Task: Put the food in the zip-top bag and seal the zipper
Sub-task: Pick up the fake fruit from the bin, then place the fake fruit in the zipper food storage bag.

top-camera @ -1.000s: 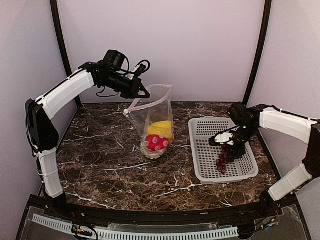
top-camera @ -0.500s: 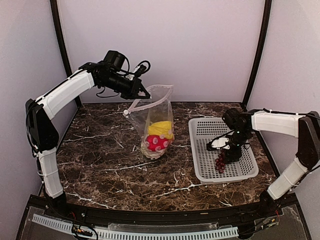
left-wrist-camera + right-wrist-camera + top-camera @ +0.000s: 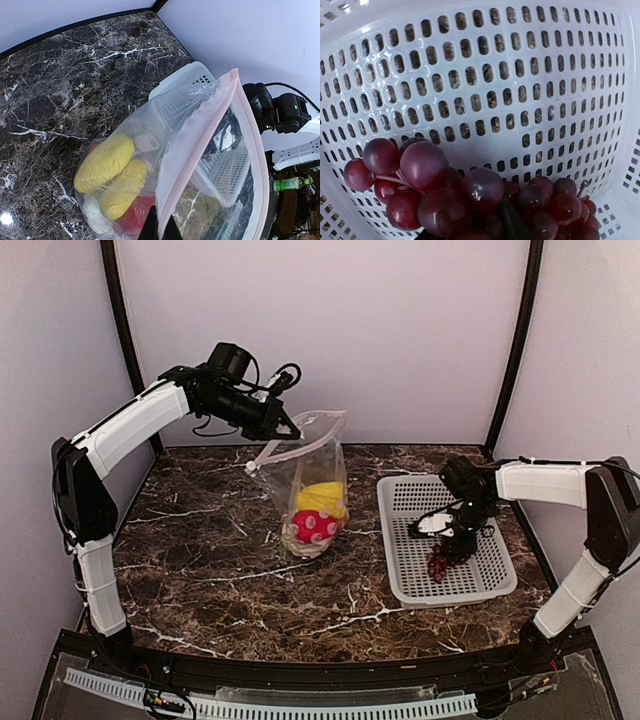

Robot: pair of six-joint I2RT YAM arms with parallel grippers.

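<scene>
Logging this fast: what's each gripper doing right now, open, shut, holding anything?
Left gripper: shut on the zip-top bag, pinching its zipper strip.
Right gripper: closing on the grape bunch, over the white basket.

A white perforated basket [image 3: 410, 502] sits right of centre on a dark, white-veined marble bench [image 3: 200, 540], with a pale lilac wall [image 3: 400, 330] filling the upper frame between two black posts [image 3: 516, 340] and a white slotted strip [image 3: 300, 708] along the bottom edge.
</scene>
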